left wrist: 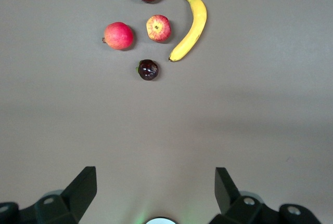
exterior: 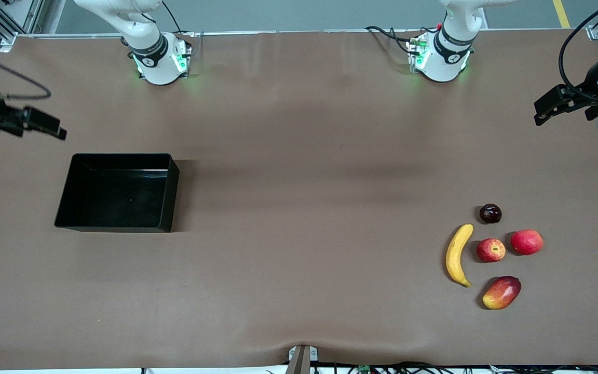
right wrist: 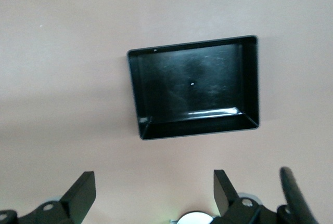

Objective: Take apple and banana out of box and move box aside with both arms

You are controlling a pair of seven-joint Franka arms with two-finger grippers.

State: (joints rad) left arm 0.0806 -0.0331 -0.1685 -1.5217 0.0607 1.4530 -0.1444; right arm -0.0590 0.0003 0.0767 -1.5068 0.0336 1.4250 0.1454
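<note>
The yellow banana (exterior: pixel 458 254) (left wrist: pixel 191 29) and the small red apple (exterior: pixel 491 250) (left wrist: pixel 158 28) lie side by side on the brown table toward the left arm's end. The empty black box (exterior: pixel 117 200) (right wrist: pixel 192 89) sits toward the right arm's end. My left gripper (exterior: pixel 542 111) (left wrist: pixel 156 182) hangs open over the table edge at its own end, apart from the fruits, with nothing between its fingers. High over the table edge beside the box, my right gripper (exterior: pixel 50 129) (right wrist: pixel 154 185) is open too and holds nothing.
A plain red round fruit (exterior: pixel 527 242) lies beside the apple. A red-and-yellow mango (exterior: pixel 502 292) lies nearer to the front camera, and a dark plum (exterior: pixel 490 213) lies farther from it. Brown mat stretches between the box and the fruits.
</note>
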